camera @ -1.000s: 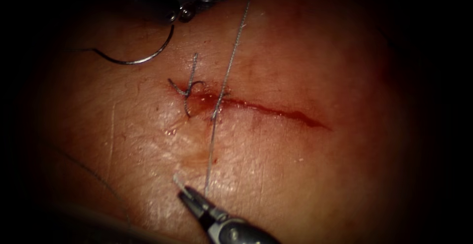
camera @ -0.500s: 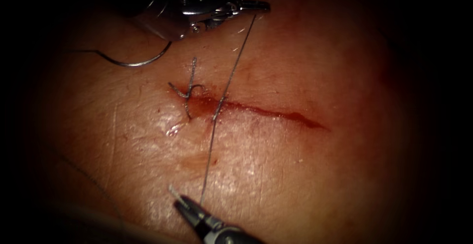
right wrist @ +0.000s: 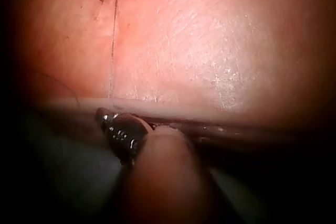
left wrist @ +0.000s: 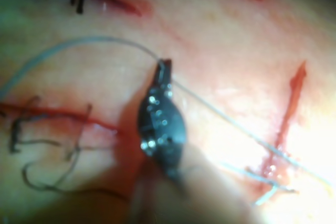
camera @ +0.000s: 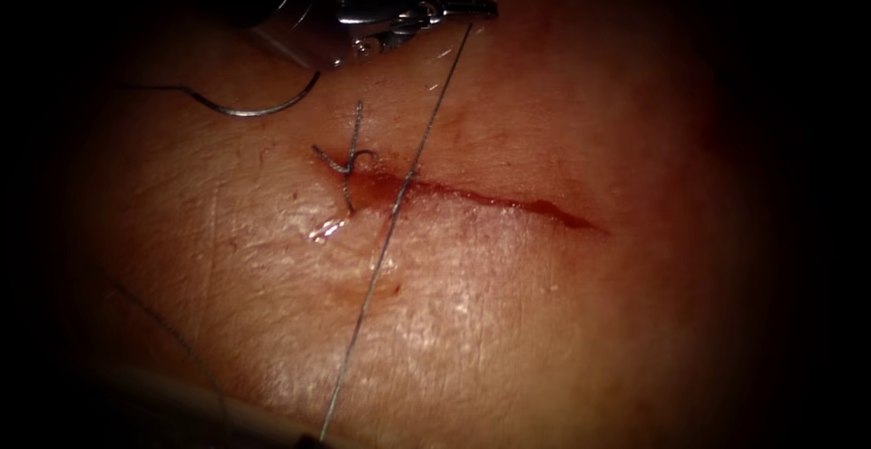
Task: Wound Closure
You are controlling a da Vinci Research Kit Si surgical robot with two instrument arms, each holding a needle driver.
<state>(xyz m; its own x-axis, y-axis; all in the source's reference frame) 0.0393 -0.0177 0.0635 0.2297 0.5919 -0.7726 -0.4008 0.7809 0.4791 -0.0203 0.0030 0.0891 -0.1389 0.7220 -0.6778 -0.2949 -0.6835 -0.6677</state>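
Left tool (camera: 467, 6) at top of endoscope view, jaws clamped on thread (camera: 399, 204). Thread taut, crossing cut (camera: 490, 200) near its left end, running down to right tool (right wrist: 105, 116) at tissue (camera: 544, 322) edge, jaws clamped on thread there. Needle (camera: 263, 107) free on tissue left of left tool, not in tissue, held by neither tool. Earlier knot (camera: 345, 163) with cut ends at left end of cut, just beside thread. Red fluid (camera: 535, 209) along cut.
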